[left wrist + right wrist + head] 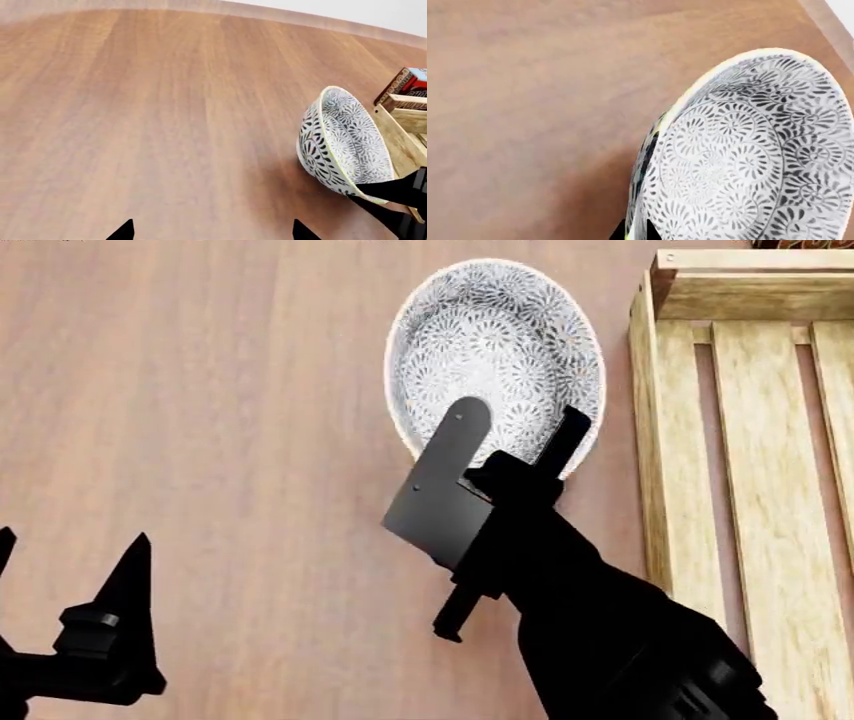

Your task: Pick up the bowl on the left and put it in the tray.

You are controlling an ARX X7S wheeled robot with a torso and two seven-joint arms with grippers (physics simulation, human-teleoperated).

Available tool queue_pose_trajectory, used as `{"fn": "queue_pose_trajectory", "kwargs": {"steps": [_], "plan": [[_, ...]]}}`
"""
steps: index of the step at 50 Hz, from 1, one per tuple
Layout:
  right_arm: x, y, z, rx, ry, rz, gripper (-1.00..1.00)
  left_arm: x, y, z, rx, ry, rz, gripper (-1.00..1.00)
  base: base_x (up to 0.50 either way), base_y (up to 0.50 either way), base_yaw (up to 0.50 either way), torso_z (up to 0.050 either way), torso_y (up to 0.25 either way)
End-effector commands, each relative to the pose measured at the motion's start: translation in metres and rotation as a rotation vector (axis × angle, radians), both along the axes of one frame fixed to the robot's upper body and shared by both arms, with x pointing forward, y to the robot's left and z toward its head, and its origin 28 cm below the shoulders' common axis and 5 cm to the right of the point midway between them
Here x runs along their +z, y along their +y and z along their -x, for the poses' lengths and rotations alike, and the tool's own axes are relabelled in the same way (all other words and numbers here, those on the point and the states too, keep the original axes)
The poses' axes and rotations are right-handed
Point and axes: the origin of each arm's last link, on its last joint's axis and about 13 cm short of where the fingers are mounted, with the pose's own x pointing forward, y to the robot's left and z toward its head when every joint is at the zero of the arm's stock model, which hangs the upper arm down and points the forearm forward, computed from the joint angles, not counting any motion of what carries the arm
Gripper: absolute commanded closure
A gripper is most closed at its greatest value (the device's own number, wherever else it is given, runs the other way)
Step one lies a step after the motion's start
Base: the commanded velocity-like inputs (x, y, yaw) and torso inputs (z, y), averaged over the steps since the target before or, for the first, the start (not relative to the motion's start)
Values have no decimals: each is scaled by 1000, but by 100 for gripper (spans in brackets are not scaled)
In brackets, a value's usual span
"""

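Both right jaws straddle the bowl's [497, 350] near rim, closed on it.

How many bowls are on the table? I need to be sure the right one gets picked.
1. The only bowl is held tilted above the table just left of the tray, with the right hand at its near rim. Others could lie out of frame.

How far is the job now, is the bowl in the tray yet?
Not yet. The right gripper is at the near rim of the bowl, which looks tilted in the left wrist view, beside the tray. Left to do: carry it over the tray wall and set it down. The left gripper is open and idle.
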Motion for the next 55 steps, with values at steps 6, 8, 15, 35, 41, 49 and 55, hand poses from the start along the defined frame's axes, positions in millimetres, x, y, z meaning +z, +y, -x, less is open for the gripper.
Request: {"fn": "queue_pose_trajectory", "kwargs": {"steps": [6, 8, 15, 35, 41, 49, 55], "plan": [[-8, -2, -5, -15, 1, 38, 100, 0, 0, 1, -2, 1, 5, -100, 0, 0, 0, 0, 0], [-8, -3, -5, -16, 0, 40, 100, -1, 0, 0, -2, 1, 4, -100, 0, 0, 0, 0, 0], [-1, -4, -2, -9, -17, 54, 100, -1, -1, 0, -3, 2, 2, -100, 0, 0, 0, 0, 0], [88, -7, 30, 27, -186, 86, 100, 1, -2, 2, -3, -4, -7, -100, 0, 0, 0, 0, 0], [111, -12, 42, 25, -243, 116, 100, 2, -2, 4, -2, -6, -9, -100, 0, 0, 0, 0, 0], [132, -27, 56, -25, -287, 165, 100, 3, -2, 5, -2, -10, -12, -100, 0, 0, 0, 0, 0], [152, -41, 69, -70, -315, 194, 100, 4, -3, 5, -3, -14, -15, -100, 0, 0, 0, 0, 0]]}}
